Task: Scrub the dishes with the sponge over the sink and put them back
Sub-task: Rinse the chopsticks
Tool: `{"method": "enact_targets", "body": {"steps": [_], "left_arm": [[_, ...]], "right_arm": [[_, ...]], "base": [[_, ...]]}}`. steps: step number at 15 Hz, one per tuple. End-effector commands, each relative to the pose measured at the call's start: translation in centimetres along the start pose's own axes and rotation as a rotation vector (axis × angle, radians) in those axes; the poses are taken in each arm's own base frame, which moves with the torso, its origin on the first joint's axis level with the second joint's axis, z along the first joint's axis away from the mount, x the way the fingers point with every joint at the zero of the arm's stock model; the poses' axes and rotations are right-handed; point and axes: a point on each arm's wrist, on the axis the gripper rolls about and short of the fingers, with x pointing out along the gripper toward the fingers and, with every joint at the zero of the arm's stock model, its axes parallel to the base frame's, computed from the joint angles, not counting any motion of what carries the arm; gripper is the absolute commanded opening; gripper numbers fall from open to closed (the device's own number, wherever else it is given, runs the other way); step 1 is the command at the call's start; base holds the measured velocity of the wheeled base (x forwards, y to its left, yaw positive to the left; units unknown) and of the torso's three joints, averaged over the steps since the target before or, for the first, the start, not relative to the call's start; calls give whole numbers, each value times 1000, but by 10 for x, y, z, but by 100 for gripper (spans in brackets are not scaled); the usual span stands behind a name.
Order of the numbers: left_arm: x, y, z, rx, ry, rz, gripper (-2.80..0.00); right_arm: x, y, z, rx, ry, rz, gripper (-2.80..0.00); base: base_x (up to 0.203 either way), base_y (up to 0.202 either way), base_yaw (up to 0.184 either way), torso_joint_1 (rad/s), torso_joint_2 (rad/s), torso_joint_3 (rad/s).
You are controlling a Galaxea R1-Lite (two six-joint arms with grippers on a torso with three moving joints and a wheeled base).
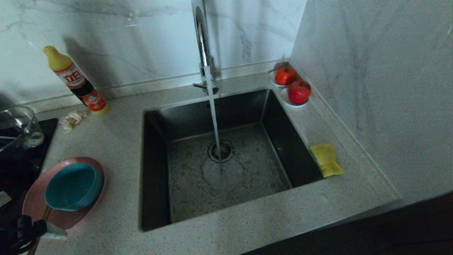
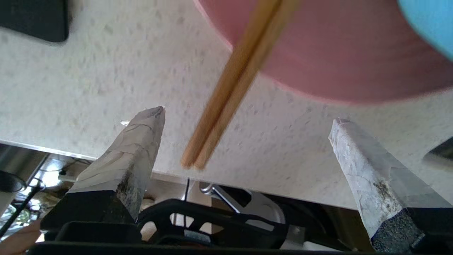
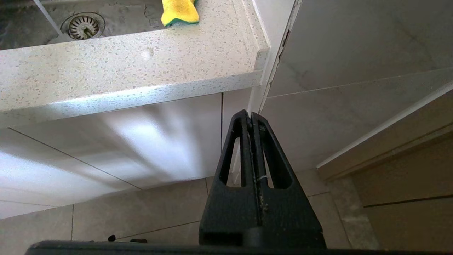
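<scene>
Left gripper [image 2: 247, 115]: taped fingers spread wide, straddling thin wooden chopsticks [image 2: 233, 88] untouched, at the speckled counter's [image 1: 116, 141] front edge. Chopsticks lean on wide pink plate [image 1: 35, 202] holding teal-blue bowl [image 1: 72, 187]. Right gripper [image 3: 250, 117]: closed, parked below counter. Yellow sponge [image 1: 326, 160]: beside the steel sink's [image 1: 155, 170] right rim.

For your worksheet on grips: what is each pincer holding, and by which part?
Nothing. The left pincer is open around the chopsticks' ends; the right pincer is shut, empty.

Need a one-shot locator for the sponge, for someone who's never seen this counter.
Start at the steel sink with the tap running. On the counter strip along the sink's right edge, toward the front corner, lies the sponge. It is flat and yellow with a green underside; the only other things on that strip are two round red fruits far back on white saucers.
</scene>
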Motion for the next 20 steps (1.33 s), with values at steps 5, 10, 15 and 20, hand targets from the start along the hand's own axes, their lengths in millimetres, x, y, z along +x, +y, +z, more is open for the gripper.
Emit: {"method": "enact_targets", "body": {"steps": [5,10,15,20], "left_arm": [[7,1,26,5,-9,-33,0],[8,-1,38,11,-22,-63,0],[9,-2,36,7,-17,-64,-280],[7,-2,35,1,-18,-65,-280]], "right_arm": [[0,0,0,-1,0,1,-280],[0,0,0,-1,0,1,-280],[0,0,0,-1,0,1,-280],[0,0,0,-1,0,1,-280]], "base": [[0,0,0,0,0,0],[0,0,0,0,0,0],[0,0,0,0,0,0],[0,0,0,0,0,0]]}}
